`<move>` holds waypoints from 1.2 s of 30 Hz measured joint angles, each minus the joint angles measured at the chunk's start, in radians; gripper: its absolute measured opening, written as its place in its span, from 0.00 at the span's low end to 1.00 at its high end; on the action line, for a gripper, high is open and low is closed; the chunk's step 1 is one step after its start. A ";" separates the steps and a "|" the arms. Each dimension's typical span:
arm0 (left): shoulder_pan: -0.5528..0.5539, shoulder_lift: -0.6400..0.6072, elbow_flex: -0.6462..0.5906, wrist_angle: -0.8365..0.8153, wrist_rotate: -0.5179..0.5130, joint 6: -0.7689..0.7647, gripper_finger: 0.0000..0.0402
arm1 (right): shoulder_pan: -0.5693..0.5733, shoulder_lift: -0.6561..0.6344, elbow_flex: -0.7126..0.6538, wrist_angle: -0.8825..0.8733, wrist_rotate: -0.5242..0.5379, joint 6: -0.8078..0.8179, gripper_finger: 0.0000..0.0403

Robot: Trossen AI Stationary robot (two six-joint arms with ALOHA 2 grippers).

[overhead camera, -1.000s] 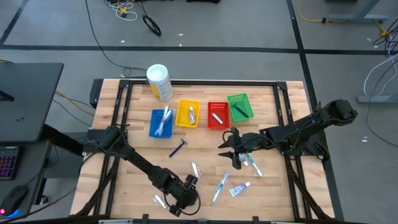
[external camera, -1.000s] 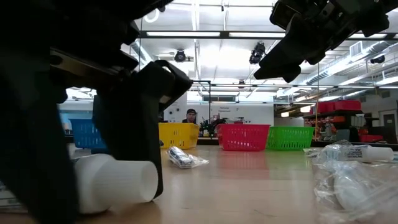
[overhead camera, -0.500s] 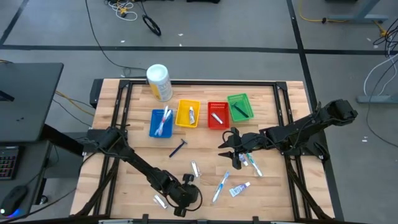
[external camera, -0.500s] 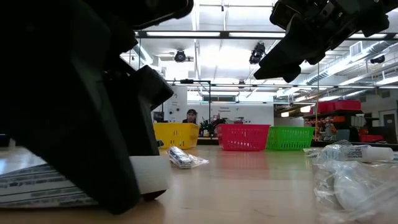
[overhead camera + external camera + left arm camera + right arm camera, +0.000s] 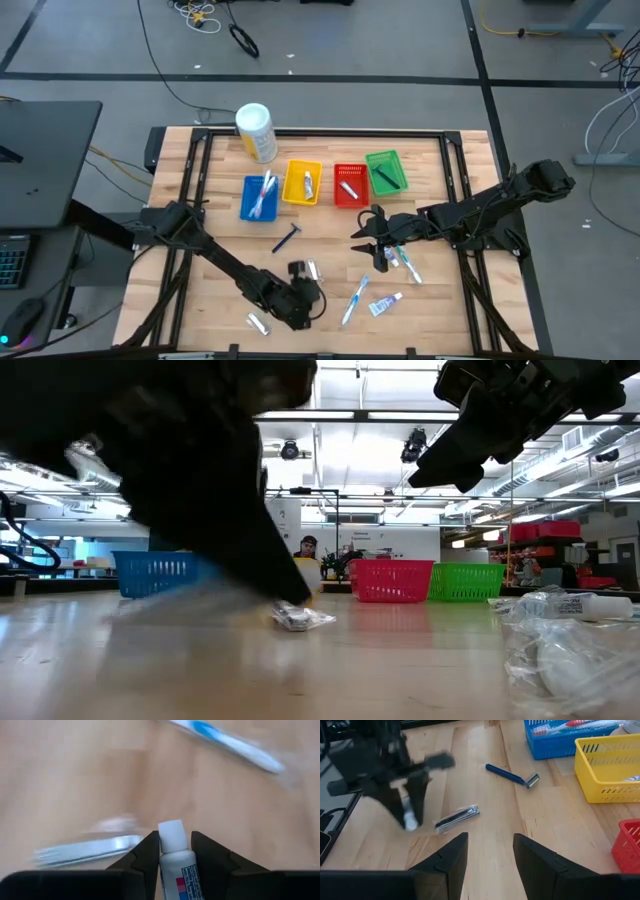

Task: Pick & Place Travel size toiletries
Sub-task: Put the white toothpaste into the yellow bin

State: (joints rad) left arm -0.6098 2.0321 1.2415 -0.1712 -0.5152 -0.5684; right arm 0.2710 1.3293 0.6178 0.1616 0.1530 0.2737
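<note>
We saw the left hand (image 5: 174,851) clamped on a small white toothpaste tube (image 5: 176,861), its 2 dark fingers (image 5: 148,854) pressed to either side just below the white cap. The tube's long axis ran straight out along the fingers, cap end leading, so it sat inside the hand rather than off to any side of it. From above, this left hand (image 5: 298,297) was low over the near part of the desk (image 5: 225,232), close to a clear-wrapped item (image 5: 313,270) lying flat on the wood.

The relation we judged the coming move to turn on was the way to the baskets: the yellow basket (image 5: 303,183), which already held a similar tube, lay well apart from the hand, toward the far side of the desk, between the blue basket (image 5: 259,197) and the red basket (image 5: 348,185). A blue razor (image 5: 288,238) lay on the desk between the hand and those baskets.

The right hand (image 5: 489,851) hung above the desk on the right side with its fingers apart, holding nothing. The left arm was the only one carrying a toiletry.
</note>
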 joint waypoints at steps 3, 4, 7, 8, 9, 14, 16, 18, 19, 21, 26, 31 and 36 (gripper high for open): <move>0.012 -0.043 0.001 -0.084 -0.088 -0.022 0.30 | 0.000 0.000 0.000 -0.004 0.000 0.000 0.42; 0.019 -0.059 0.001 -0.116 -0.107 -0.028 0.31 | 0.000 0.000 0.000 -0.004 0.000 0.000 0.42; 0.054 -0.115 0.003 -0.195 -0.182 -0.037 0.31 | 0.000 0.000 0.000 -0.002 0.000 0.000 0.42; 0.071 -0.134 0.003 -0.221 -0.210 -0.041 0.31 | 0.000 0.000 0.000 -0.001 0.000 0.000 0.42; 0.092 -0.151 0.003 -0.238 -0.232 -0.044 0.31 | 0.000 0.000 0.000 0.000 0.000 0.000 0.42; 0.221 -0.225 0.003 -0.275 -0.286 -0.015 0.30 | 0.000 0.000 0.000 -0.001 0.000 0.015 0.42; 0.287 -0.244 0.003 -0.276 -0.290 0.006 0.30 | 0.000 0.000 0.000 -0.001 0.000 0.025 0.42; 0.358 -0.252 0.004 -0.276 -0.287 0.014 0.30 | 0.000 0.000 0.000 -0.003 -0.002 0.033 0.42; 0.395 -0.253 0.004 -0.282 -0.288 0.025 0.30 | 0.000 0.000 0.000 -0.003 -0.004 0.033 0.42; 0.464 -0.253 0.004 -0.279 -0.290 0.041 0.30 | 0.000 0.000 0.000 -0.003 -0.003 0.034 0.42; 0.623 -0.252 0.004 -0.283 -0.272 0.053 0.30 | 0.000 0.000 0.000 -0.003 -0.003 0.034 0.42; 0.737 -0.252 -0.014 -0.276 -0.207 0.056 0.30 | 0.000 0.000 -0.001 -0.003 -0.003 0.034 0.42; 0.801 -0.251 -0.089 -0.231 -0.135 0.021 0.30 | 0.000 0.000 -0.001 -0.002 -0.003 0.038 0.42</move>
State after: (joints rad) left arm 0.1913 1.7813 1.1526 -0.4022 -0.6498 -0.5472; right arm 0.2710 1.3294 0.6167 0.1591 0.1502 0.3116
